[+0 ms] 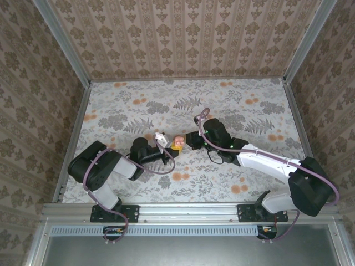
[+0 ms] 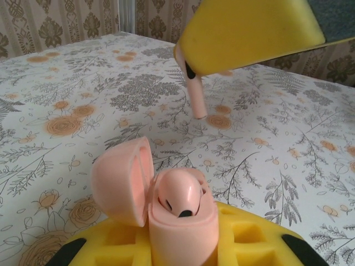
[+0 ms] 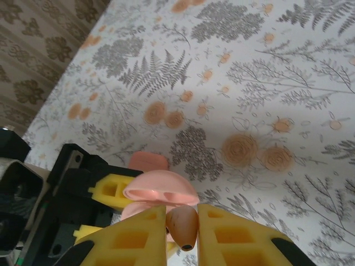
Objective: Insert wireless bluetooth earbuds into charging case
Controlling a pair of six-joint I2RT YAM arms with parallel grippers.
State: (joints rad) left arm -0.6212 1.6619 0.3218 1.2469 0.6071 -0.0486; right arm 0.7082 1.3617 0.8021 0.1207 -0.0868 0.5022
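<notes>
My left gripper [image 2: 180, 235] is shut on the coral-pink charging case [image 2: 177, 238], holding it upright between yellow pads. The hinged lid [image 2: 119, 180] stands open to the left. One earbud [image 2: 180, 197] sits in the case. My right gripper [image 3: 182, 221] is shut on the other earbud [image 3: 182, 226], pinched between its yellow fingers [image 3: 138, 238] just above the open case [image 3: 161, 188]. From the left wrist, that earbud's stem [image 2: 197, 97] hangs down from the right gripper's pad [image 2: 249, 30], above and behind the case. In the top view both grippers meet mid-table at the case [image 1: 177, 142].
The floral table surface [image 3: 249, 83] lies below the case. Patterned walls [image 1: 183, 33] enclose the table on three sides. The floor stretches open behind and to the right of the grippers.
</notes>
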